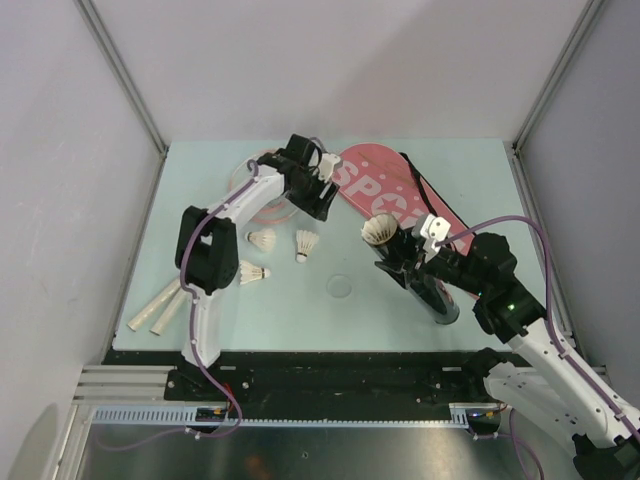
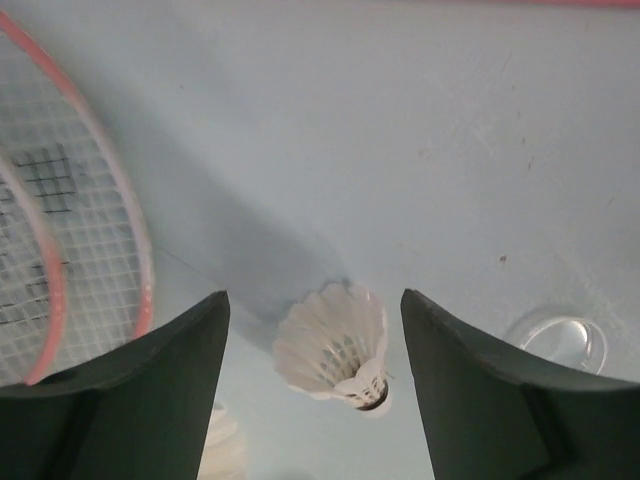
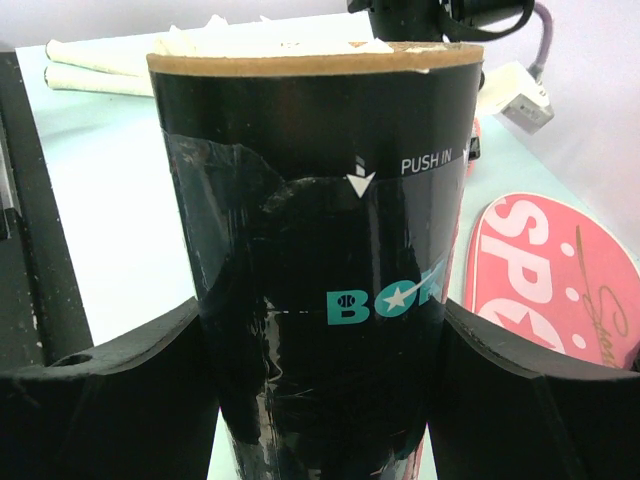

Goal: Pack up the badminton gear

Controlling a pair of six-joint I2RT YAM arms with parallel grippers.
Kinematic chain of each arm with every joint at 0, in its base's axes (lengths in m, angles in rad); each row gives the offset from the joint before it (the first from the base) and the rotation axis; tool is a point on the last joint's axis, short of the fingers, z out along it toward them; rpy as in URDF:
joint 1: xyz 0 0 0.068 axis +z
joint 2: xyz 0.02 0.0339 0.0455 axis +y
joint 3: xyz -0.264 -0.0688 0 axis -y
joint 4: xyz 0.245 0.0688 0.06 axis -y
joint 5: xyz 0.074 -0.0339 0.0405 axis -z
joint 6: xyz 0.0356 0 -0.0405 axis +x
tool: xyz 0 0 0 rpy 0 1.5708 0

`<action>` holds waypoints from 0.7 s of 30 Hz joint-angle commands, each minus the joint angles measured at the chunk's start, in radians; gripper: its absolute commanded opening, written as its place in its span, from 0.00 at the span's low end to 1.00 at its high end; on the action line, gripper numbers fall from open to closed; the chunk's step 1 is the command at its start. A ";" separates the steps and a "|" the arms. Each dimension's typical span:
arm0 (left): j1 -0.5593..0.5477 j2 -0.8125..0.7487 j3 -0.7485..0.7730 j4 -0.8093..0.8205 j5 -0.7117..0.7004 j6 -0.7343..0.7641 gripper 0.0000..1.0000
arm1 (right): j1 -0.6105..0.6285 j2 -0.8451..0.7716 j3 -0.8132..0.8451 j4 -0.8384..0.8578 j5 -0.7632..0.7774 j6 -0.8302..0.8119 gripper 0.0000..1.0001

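Shuttlecock tube in hand: a long black tube is leaning in the right end effector, whose jaws are clamping its sides, white feathers showing at its open mouth. A pink racket cover is lying behind it on the pale desk. The left end effector, jaws spread wide, is hovering over a white shuttlecock lying beside the pink racket frame.

My left arm hides most of the racket. The tube runs off the bottom edge, its teal lettering curving out of sight.
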 commanded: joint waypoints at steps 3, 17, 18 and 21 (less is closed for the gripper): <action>-0.008 0.023 -0.037 -0.106 0.030 0.117 0.79 | 0.008 0.011 0.024 0.047 -0.046 -0.008 0.00; -0.035 -0.021 -0.140 -0.103 -0.015 0.109 0.49 | 0.018 0.014 0.022 0.053 -0.057 -0.011 0.00; -0.038 -0.026 -0.148 -0.100 -0.015 0.108 0.46 | 0.022 0.014 0.024 0.053 -0.055 -0.010 0.00; -0.040 -0.055 -0.171 -0.094 -0.020 0.091 0.34 | 0.025 0.018 0.022 0.061 -0.055 -0.008 0.00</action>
